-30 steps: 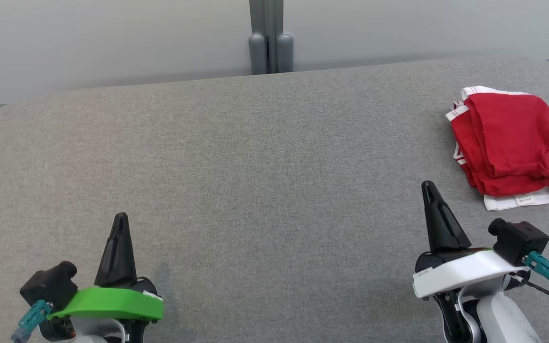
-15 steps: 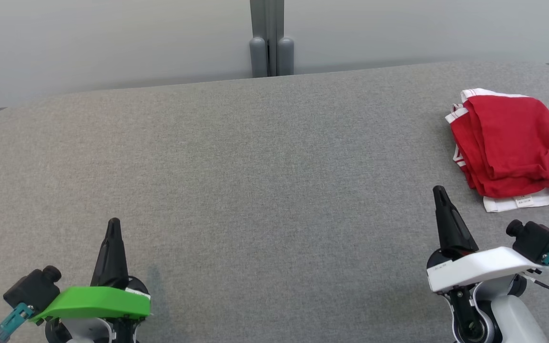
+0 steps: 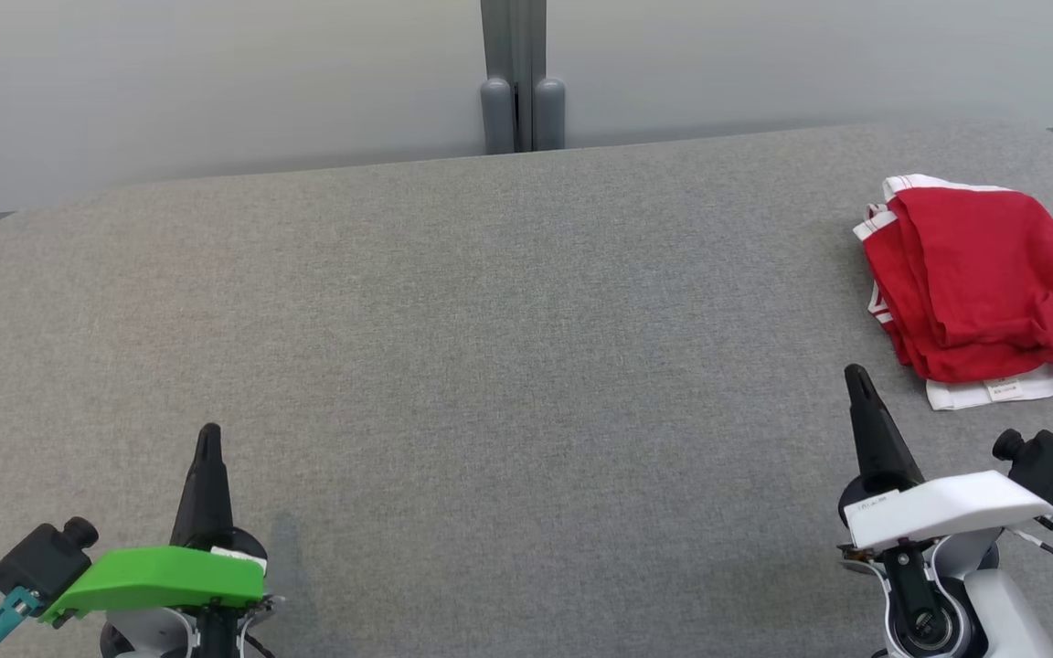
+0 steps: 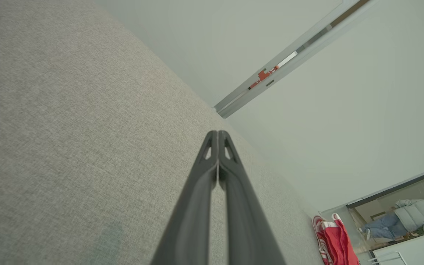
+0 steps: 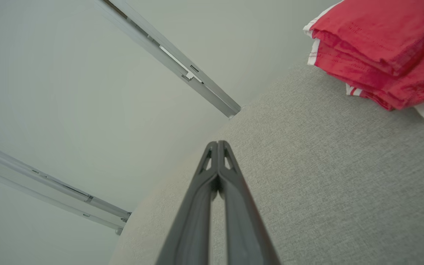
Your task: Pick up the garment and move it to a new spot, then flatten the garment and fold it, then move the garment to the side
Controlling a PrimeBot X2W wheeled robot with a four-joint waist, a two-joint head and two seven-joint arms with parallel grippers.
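The garment (image 3: 983, 283) is red with white trim and lies folded in a stack at the far right of the grey table (image 3: 508, 347). It also appears in the right wrist view as a red folded pile (image 5: 385, 48) at the top right, and small in the left wrist view (image 4: 335, 241). My right gripper (image 3: 856, 376) is shut and empty, a short way in front and left of the garment, apart from it. My left gripper (image 3: 208, 431) is shut and empty at the lower left. Both pairs of fingers meet at their tips (image 4: 217, 133) (image 5: 217, 143).
A pale wall with a grey vertical post (image 3: 519, 82) runs behind the table's far edge. The table's corners are rounded. A person in a pale jacket (image 4: 407, 221) shows behind glass far off in the left wrist view.
Both grippers have drawn back toward the near edge of the table, the left one sinking lower left and the right one lower right. The garment lies as before.
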